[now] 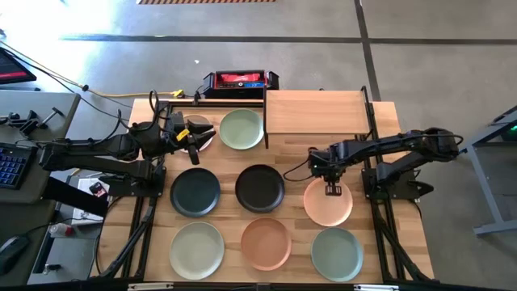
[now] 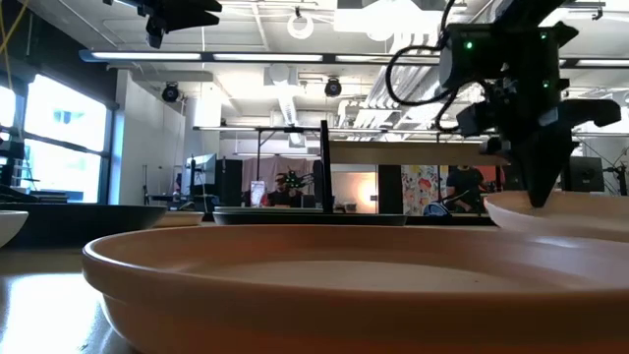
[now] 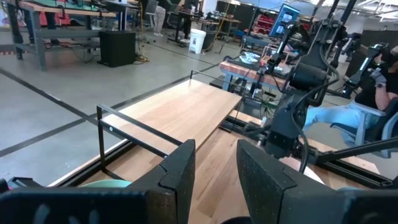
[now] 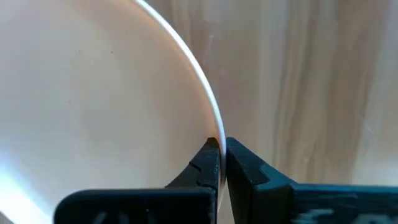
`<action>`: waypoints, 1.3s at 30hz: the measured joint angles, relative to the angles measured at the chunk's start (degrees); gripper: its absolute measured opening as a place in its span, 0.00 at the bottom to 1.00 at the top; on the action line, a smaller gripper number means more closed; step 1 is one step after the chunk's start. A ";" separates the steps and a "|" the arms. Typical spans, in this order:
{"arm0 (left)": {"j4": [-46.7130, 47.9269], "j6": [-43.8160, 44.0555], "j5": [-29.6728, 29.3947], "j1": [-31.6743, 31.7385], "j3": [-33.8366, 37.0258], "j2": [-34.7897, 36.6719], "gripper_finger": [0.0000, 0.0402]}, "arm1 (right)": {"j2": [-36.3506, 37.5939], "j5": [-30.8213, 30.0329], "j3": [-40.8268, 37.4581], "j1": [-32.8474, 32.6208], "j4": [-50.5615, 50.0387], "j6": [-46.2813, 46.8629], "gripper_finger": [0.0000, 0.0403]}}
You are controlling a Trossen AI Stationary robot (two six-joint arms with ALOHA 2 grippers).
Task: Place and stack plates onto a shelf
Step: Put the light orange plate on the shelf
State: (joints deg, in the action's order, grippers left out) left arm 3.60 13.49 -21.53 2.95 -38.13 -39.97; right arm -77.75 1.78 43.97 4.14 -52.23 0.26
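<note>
On peach plate [image 1: 328, 202] rim, right end effector [image 1: 332, 191] pinched closed.

Seen from above, the left claw [image 1: 194, 139] covers much of the pink plate [image 1: 203, 134], leaving only slivers of rim. At counter height, the terracotta plate [image 2: 324, 285] runs off the frame's bottom and right edges and hides most of the counter behind it. In the right wrist's close view, the peach plate [image 4: 93, 106] is cut off at the frame's edges.
</note>
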 joint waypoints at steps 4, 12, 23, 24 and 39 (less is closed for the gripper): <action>-0.02 0.01 -0.36 -0.01 0.00 -0.01 0.26 | 3.13 -0.07 0.00 0.87 -0.94 3.71 0.00; 0.00 1.41 -0.36 0.00 0.00 0.00 0.26 | 11.23 0.18 0.11 4.07 -2.40 10.76 0.00; 0.09 1.41 -0.34 -0.01 0.00 -0.01 0.26 | 23.21 1.80 0.20 8.96 -2.38 22.74 0.00; 0.07 1.41 -0.35 -0.01 0.00 0.00 0.26 | 24.19 1.78 0.20 9.37 -2.38 24.31 0.00; 0.10 1.29 -0.32 0.01 0.00 -3.13 0.26 | 26.93 -4.52 18.62 14.43 -7.00 32.32 0.00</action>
State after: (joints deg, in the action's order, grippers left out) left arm 3.70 14.78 -21.85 2.96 -38.13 -43.10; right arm -50.82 -2.74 62.58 18.57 -59.23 32.58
